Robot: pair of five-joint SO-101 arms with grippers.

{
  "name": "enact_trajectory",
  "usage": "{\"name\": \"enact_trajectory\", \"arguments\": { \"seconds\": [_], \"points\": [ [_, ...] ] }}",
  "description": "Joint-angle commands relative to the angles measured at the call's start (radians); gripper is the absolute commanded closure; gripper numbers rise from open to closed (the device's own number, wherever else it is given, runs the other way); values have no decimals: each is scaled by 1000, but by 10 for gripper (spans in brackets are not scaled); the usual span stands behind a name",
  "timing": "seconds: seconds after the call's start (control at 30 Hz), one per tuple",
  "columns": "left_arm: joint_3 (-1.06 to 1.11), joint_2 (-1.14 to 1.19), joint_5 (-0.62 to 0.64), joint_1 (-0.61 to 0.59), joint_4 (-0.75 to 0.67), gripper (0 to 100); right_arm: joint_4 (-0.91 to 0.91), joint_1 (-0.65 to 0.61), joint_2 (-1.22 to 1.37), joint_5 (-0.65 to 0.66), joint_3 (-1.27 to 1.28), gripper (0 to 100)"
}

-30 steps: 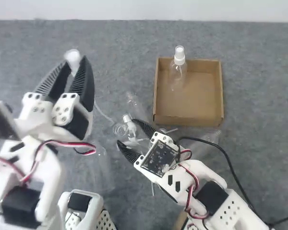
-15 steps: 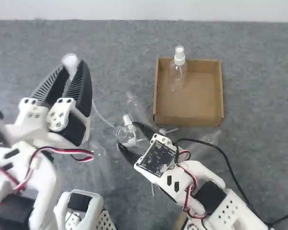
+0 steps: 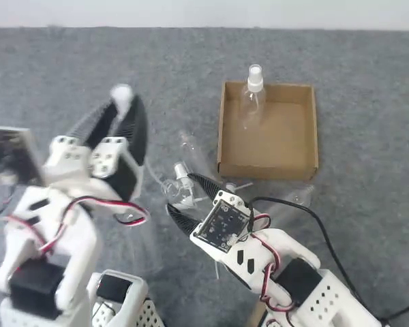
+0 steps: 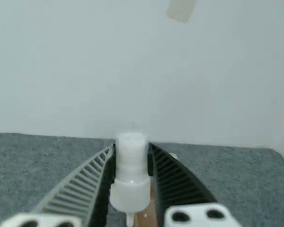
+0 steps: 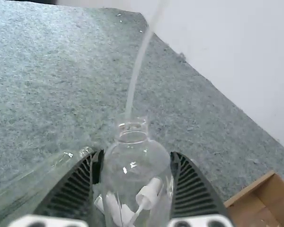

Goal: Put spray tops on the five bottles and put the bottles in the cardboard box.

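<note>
The grey bench (image 3: 368, 102) is spread across the frame. The box (image 3: 267, 167) is set upper right of centre, and a capped bottle (image 3: 252, 102) is stood in its upper-left corner. At left, the left hand (image 3: 123, 109) is closed on a spray top (image 4: 131, 175). At lower centre, the right hand (image 3: 184, 194) is clamped round an open bottle (image 5: 136, 165).

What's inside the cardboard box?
One clear bottle with a white spray top stands inside the cardboard box, toward its far side. Its near wall hides a strip of floor.
</note>
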Motion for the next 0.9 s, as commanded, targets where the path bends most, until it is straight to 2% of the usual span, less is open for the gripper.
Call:
{"name": "enact_trajectory", "arguments": {
  "seconds": [0.0, 0.17, 0.33, 0.43, 0.57, 0.73, 0.87],
  "points": [
    [21, -6, 12, 32, -64, 949, -25, -2, -31, -14, -14, 992],
    [65, -5, 12, 38, -89, 949, -15, -2, -35, -11, -12, 992],
    [128, -6, 11, 40, -84, 949, 147, -1, -35, -6, -17, 992],
    [188, -6, 9, 37, -83, 949, 156, -1, -36, -6, -18, 992],
    [232, -6, 9, 40, -91, 949, -8, 13, -36, -18, -2, 992],
    [239, -6, 9, 40, -91, 949, -231, 24, -35, -155, 98, 992],
    [260, -6, 9, 40, -89, 949, -371, 25, -28, -180, 143, 992]
  ]
}}
